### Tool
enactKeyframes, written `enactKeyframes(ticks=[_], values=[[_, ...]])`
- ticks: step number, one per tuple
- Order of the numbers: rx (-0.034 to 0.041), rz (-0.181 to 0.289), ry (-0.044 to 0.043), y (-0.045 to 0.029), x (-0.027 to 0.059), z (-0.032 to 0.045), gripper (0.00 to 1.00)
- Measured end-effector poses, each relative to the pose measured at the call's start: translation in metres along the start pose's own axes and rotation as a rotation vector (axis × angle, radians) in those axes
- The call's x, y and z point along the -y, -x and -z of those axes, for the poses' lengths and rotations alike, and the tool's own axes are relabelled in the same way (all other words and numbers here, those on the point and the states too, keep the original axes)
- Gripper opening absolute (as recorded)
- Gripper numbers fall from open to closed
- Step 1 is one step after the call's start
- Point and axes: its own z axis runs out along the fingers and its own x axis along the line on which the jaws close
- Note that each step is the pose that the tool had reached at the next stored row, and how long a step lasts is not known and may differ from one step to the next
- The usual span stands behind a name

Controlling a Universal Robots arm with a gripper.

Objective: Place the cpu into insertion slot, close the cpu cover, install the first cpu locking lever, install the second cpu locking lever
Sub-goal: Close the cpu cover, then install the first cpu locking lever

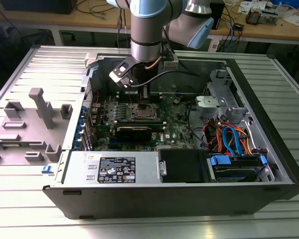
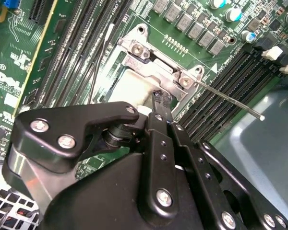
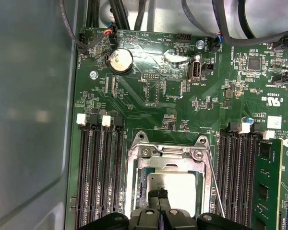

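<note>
Over the green motherboard (image 3: 149,96) you see the claw (image 3: 157,194), fingertips pressed together, poised close above the cpu (image 3: 173,186); you cannot tell whether it touches. The cpu lies flat in the insertion slot (image 3: 132,143), its silver-grey top showing through the window of the cpu cover (image 3: 165,162), which lies down around it. In the second wrist view a thin locking lever (image 2: 230,99) reaches from the socket's corner out over the black memory slots (image 2: 235,67).
</note>
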Motion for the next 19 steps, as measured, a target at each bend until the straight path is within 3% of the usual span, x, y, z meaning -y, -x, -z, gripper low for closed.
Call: enactKeyframes(ticks=[4,9,19], values=[[0.0021,0.0,0.0,0.0005,0.0,0.0113,0.11],[0.0107,0.0,-0.0006,0.0012,-0.0002,0.026,0.11],[0.0121,0.0,-0.0008,0.0012,-0.0002,0.0261,0.11]])
